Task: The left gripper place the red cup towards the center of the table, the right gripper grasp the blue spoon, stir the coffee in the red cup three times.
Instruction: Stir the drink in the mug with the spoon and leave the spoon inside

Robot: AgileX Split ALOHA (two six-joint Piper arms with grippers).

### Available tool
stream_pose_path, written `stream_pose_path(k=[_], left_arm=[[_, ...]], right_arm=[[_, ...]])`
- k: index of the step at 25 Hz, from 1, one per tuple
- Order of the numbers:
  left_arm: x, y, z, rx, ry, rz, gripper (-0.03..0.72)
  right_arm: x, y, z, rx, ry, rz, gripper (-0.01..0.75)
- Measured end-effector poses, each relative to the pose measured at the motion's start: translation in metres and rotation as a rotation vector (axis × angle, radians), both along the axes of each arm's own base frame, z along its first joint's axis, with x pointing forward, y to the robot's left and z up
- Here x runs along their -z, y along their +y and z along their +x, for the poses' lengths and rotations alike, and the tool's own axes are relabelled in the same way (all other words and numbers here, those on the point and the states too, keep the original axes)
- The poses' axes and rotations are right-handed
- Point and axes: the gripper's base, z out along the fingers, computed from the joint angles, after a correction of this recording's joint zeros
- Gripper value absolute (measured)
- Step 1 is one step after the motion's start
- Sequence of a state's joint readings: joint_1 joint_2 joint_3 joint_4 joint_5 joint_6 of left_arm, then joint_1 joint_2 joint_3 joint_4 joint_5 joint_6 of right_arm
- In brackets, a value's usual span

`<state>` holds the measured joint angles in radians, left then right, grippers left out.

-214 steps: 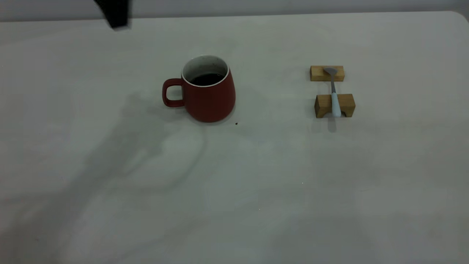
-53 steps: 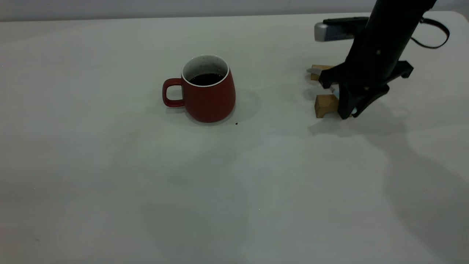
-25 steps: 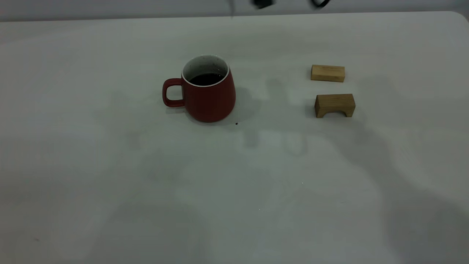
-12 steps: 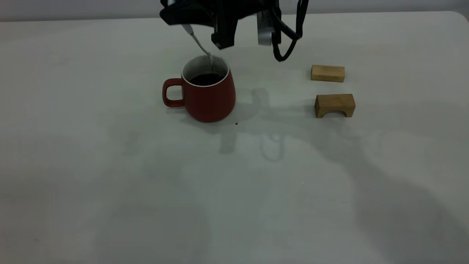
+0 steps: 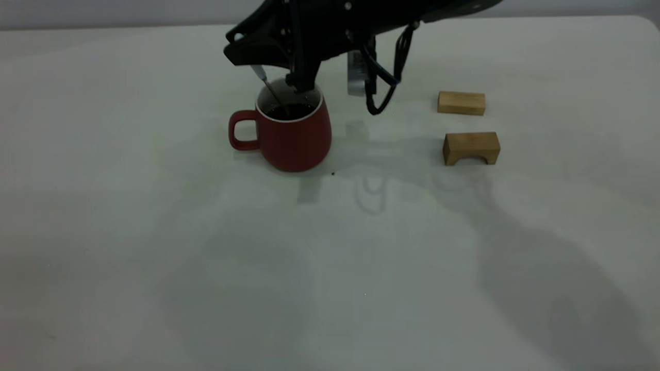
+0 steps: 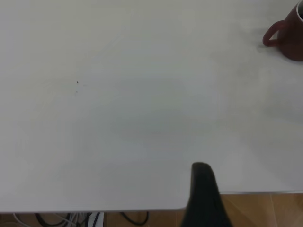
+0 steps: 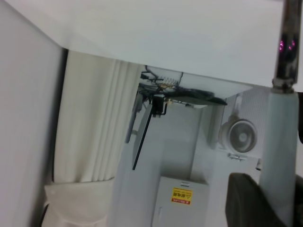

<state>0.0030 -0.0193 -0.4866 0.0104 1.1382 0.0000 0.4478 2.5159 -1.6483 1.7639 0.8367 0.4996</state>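
the red cup (image 5: 294, 131) stands upright on the table (image 5: 330, 268), left of centre in the exterior view, with its loop handle toward that view's left. the coffee (image 5: 290, 110) shows dark inside the white rim. the right gripper (image 5: 281, 69) hangs directly over the cup mouth, its arm reaching in from the upper right. it is clamped on the blue spoon (image 5: 268, 87): the metal neck slants down from the fingers, over the rim and into the cup, and the bowl is hidden at or under the liquid surface.

to the right of the cup, well apart from it, two wooden blocks lie on the table: a flat block (image 5: 461, 102) farther back and an arched block (image 5: 471, 147) nearer the camera. neither carries anything.

the right wrist view adds the grip detail that the exterior view hides: the pale handle (image 7: 283, 151) of the spoon runs past a dark finger (image 7: 248, 198), with the metal neck continuing beyond it toward the table top and room behind.

the left wrist view shows the cup (image 6: 289, 35) far off at the frame edge, handle visible, with bare table between. only one dark fingertip (image 6: 203, 194) of the left gripper is seen, parked near the table edge; whether its fingers are apart or together cannot be told.
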Motion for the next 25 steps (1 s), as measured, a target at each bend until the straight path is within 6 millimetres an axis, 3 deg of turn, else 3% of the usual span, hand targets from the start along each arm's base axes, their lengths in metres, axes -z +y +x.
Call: stream_pose_path(k=[9,16,21,25], left_arm=[[0.000,0.000,0.000,0.000,0.000,0.000,0.594],[0.000,0.000,0.000,0.000,0.000,0.000,0.594],[0.000,0.000,0.000,0.000,0.000,0.000,0.594],[0.000,0.000,0.000,0.000,0.000,0.000,0.594]], right_arm=[[0.009,-0.033,0.015,0.036,0.088,0.007,0.149],[0.010,-0.013,0.002,0.032,0.215,0.066,0.149],[0.007,-0.003,0.003,-0.027,0.026,0.041,0.149],[0.008,-0.014,0.010,-0.034,-0.025,0.013,0.149]])
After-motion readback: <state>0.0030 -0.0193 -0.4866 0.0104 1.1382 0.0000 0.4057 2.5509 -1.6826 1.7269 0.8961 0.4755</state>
